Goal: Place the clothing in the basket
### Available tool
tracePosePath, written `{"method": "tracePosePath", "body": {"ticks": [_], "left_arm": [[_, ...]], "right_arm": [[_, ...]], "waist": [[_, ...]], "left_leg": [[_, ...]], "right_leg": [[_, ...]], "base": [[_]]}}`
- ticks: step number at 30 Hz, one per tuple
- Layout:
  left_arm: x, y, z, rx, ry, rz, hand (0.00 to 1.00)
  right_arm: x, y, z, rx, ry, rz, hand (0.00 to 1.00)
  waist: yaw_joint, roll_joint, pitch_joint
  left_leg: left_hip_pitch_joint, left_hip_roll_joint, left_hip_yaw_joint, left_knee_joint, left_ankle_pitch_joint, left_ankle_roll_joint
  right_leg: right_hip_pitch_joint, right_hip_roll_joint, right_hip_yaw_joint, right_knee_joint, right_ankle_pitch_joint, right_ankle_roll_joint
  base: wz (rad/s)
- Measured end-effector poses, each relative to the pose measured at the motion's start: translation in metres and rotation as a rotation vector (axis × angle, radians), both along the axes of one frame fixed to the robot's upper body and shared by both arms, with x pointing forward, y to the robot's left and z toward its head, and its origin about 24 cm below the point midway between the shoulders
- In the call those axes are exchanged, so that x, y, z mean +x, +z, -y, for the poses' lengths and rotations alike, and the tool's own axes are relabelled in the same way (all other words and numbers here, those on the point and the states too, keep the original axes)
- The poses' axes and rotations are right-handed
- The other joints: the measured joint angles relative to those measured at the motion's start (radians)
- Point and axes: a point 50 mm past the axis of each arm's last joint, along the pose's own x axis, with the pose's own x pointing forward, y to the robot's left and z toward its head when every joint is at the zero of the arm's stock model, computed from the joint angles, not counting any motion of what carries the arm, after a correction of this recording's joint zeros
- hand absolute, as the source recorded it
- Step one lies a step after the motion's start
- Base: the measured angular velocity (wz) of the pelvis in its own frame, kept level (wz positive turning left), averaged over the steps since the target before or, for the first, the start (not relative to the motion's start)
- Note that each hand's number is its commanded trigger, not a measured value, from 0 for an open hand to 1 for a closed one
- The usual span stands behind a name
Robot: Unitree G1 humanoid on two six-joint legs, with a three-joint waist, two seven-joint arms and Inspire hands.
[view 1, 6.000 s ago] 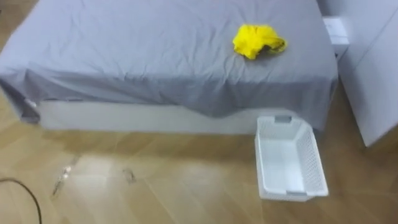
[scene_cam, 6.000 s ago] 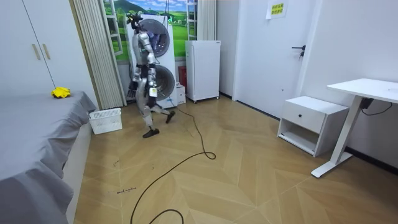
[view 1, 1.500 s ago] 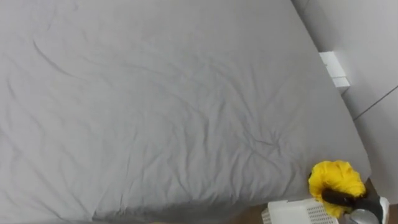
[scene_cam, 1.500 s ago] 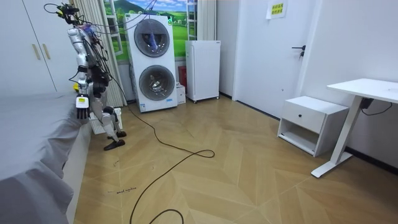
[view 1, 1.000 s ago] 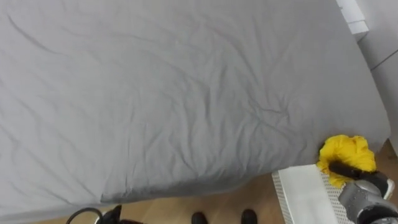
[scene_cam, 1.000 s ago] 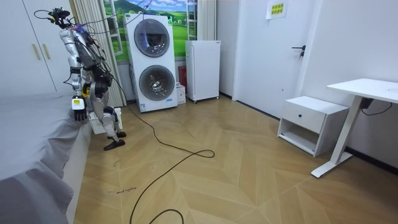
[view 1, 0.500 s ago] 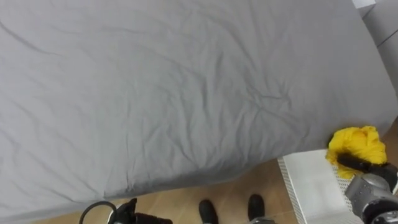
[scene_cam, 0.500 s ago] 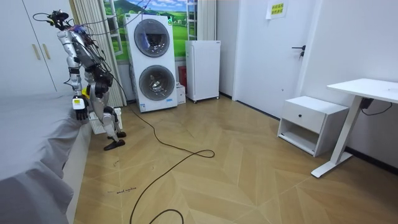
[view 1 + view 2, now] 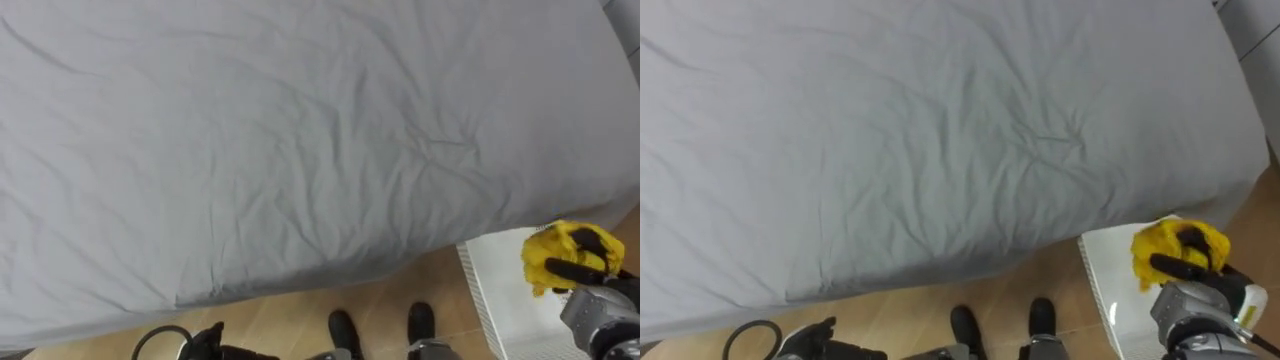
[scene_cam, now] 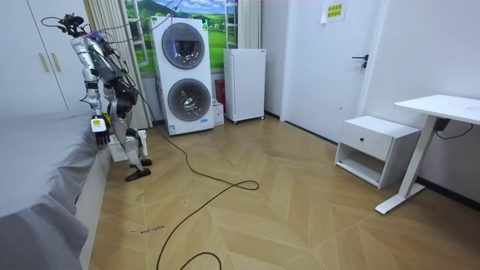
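Item: crumpled yellow cloth garment [image 9: 553, 255], bunched, with no clear long axis. Held in the right hand [image 9: 592, 298], dark fingers curled round it.

Directly below that hand: white perforated plastic basket [image 9: 490, 292], on the floor against the grey-sheeted bed [image 9: 300, 130]. Garment above the basket, not yet in it; letting go looks the step due.

Left hand [image 9: 205, 345]: well off to the other side, low, idle, state cannot be told.

Grey-sheeted bed [image 9: 300, 130] over herringbone wood floor [image 10: 300, 217], with stacked washers [image 10: 182, 75], white fridge [image 10: 244, 85], door [image 10: 330, 67], low cabinet [image 10: 375, 146] and desk [image 10: 442, 106] ranged along white walls [image 10: 420, 45] beyond
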Motion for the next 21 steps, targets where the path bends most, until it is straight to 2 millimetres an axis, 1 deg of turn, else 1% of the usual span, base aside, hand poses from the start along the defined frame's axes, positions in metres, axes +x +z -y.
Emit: {"method": "tracePosePath", "body": {"ticks": [5,15,19,21], "left_arm": [[-0.001,0.000,0.000,-0.008,0.018,-0.004,0.00],[-0.001,0.000,0.000,-0.008,0.017,-0.004,0.00],[-0.001,0.000,-0.002,-0.008,0.016,-0.006,0.00],[-0.001,0.000,-0.002,-0.006,0.016,-0.006,0.00]], "right_arm": [[0.000,0.001,0.001,-0.009,0.009,-0.011,0.00],[0.014,0.010,0.000,-0.019,0.020,0.026,0.00],[0.013,0.011,0.001,-0.022,0.021,0.024,0.00],[0.013,0.011,0.001,-0.023,0.021,0.024,0.00]], "waist": [[0.000,0.000,0.0000],[0.001,0.000,0.0000],[0.001,0.000,0.0000],[0.001,0.000,0.0000]], "left_leg": [[0.000,0.000,0.000,0.000,0.000,0.000],[0.000,0.000,-0.001,-0.001,0.000,0.000],[0.000,0.000,-0.001,-0.004,0.000,0.000],[0.000,-0.001,-0.001,-0.005,0.000,0.000]], "right_leg": [[0.000,0.000,-0.001,0.001,0.000,0.000],[0.001,-0.001,-0.005,-0.001,0.000,0.000],[0.000,-0.002,-0.025,-0.002,0.000,0.000],[0.000,-0.002,-0.026,-0.002,0.000,0.000]], "base": [[0.00],[0.00],[0.00],[0.00]]}}
